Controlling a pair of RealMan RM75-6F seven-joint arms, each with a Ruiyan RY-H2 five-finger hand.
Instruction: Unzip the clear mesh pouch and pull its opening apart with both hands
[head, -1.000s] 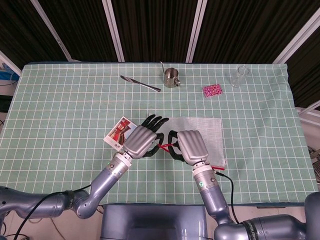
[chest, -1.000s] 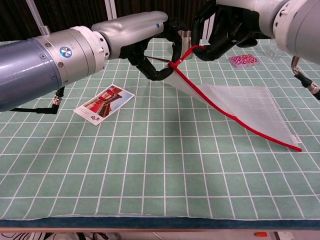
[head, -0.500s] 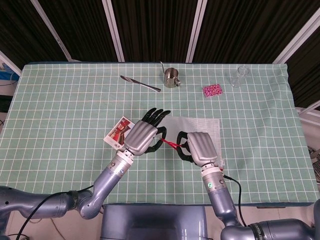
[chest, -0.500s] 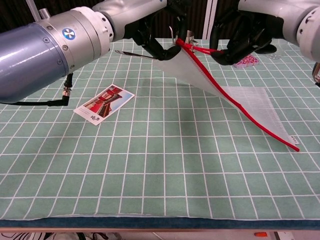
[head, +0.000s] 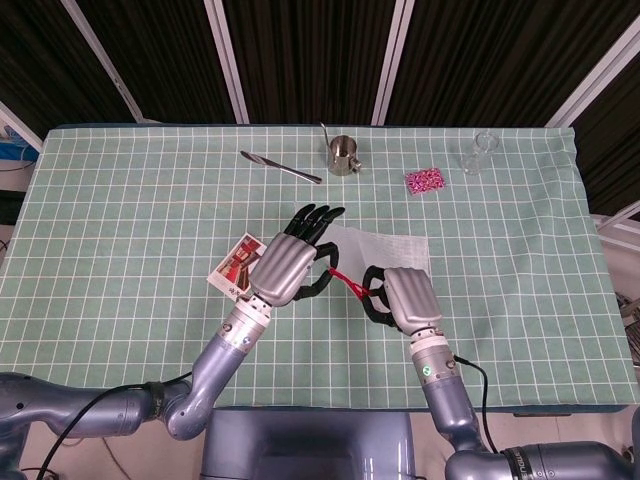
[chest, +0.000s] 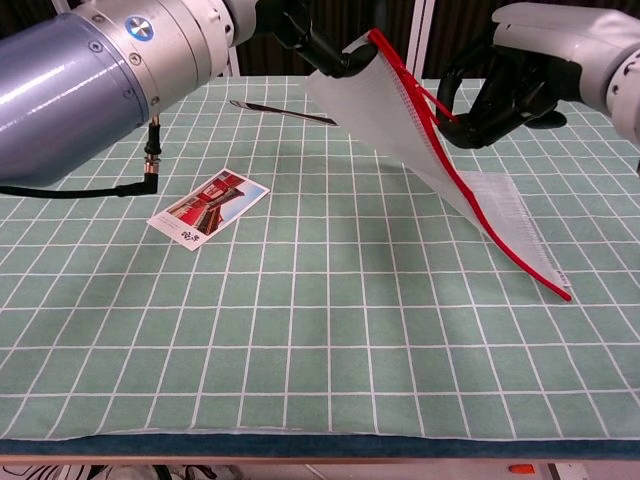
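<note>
Pouch (chest: 420, 120) hangs lifted over mid-table, its far-right corner on the cloth. Left hand (head: 285, 265) pinches the raised left end of the red zipper (chest: 430, 110); right hand (head: 400, 297) grips the pull partway along. Keep the pull running straight along the taut track. Against a second ago, the pouch is higher and the hands farther apart.
</note>
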